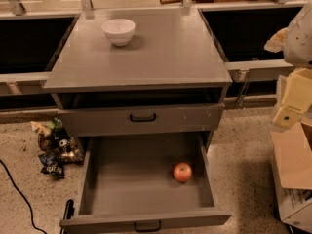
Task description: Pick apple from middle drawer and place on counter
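— Where's the end effector [288, 115]?
— At the scene's right edge, above the floor. Whether it's spread or pressed together, I cannot tell.
— And the apple [182, 172]?
— Well apart from it, on the open middle drawer's [126, 179] floor, right side.

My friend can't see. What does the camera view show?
A red apple sits in the open middle drawer of a grey cabinet, near its right wall. A white bowl stands on the counter above. The robot's hand hangs at the picture's right edge, away from the apple.
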`<state>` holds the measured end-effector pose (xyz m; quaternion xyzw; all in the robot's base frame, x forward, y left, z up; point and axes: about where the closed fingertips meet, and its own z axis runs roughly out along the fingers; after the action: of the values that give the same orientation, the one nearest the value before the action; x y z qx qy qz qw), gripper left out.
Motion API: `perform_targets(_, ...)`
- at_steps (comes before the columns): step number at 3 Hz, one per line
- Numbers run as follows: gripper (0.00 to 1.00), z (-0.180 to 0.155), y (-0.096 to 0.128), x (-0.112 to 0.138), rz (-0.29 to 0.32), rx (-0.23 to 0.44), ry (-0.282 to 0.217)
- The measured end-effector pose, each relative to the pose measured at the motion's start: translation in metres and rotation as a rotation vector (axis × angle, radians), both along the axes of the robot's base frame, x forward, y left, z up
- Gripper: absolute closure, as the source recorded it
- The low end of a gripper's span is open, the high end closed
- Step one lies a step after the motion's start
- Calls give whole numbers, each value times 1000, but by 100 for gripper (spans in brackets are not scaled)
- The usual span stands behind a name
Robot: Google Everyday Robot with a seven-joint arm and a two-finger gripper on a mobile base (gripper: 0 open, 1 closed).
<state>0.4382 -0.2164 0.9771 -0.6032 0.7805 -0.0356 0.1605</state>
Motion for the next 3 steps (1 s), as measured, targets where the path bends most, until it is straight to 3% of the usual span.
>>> perform_targets(1,0,0,0,0,0,0,0)
perform_targets(2,0,-25,3,9,44,30,19)
perform_targets(3,0,-77,13,21,133,83,53)
